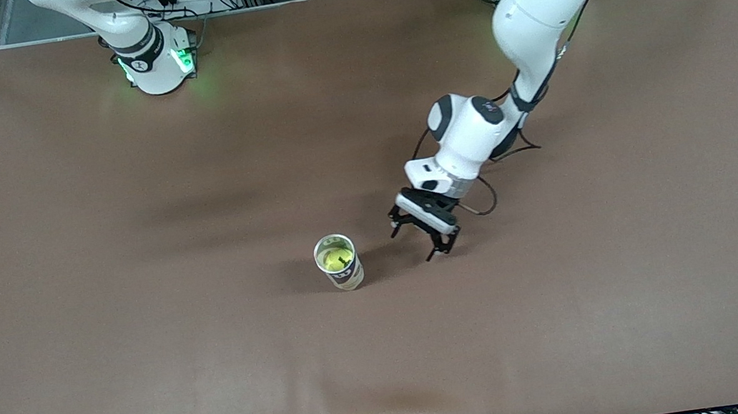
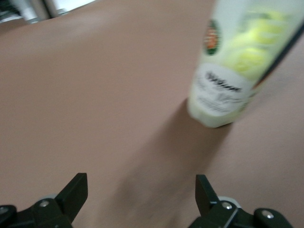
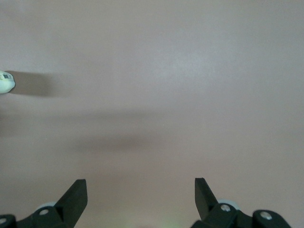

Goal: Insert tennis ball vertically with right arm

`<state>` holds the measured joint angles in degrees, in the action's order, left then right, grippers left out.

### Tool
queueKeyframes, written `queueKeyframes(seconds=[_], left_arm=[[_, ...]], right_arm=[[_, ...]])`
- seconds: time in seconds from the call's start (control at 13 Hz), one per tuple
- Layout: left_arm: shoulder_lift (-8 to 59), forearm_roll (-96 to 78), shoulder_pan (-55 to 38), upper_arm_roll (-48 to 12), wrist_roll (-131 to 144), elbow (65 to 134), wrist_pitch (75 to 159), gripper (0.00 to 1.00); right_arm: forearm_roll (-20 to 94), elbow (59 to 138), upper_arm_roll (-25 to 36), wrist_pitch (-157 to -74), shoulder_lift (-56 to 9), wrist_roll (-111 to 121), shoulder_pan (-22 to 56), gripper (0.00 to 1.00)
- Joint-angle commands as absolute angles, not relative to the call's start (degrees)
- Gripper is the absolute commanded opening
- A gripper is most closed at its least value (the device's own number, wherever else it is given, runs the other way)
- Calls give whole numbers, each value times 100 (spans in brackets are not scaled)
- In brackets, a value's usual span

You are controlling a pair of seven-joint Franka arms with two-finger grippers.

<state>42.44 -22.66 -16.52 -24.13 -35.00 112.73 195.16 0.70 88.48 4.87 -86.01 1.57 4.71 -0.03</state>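
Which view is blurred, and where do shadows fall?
Left wrist view: the tennis ball can is smeared by blur. Front view: sharp; the can casts a soft shadow toward the right arm's end. Right wrist view: faint shadow bands on the table.

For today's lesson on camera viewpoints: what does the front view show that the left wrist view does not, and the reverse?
Only the front view shows the right arm's base, the can's open top with a tennis ball inside, and the open left gripper beside it, toward the left arm's end. Only the left wrist view shows the can's printed label close up. Both share the upright can, balls inside it, the left gripper and the brown table.
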Motion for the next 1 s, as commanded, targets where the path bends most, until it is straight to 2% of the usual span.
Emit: queueKeyframes(seconds=[0.0, 0.38, 0.61, 0.92], left_arm=[[3754, -2373, -1092, -2672, -3463, 11663, 19162, 100], [2920, -2373, -38, -2672, -3445, 11163, 16635, 100], [2462, -2320, 841, -2663, -3445, 10619, 14439, 100], [2355, -2294, 1826, -2628, -3349, 9829, 12424, 100]], right_arm=[[79, 8912, 501, -8755, 184, 545, 35, 100], [123, 8833, 510, -8692, 176, 475, 17, 100], [123, 8833, 501, -8640, 193, 334, 9, 100], [123, 8833, 501, -8631, 193, 343, 9, 100]])
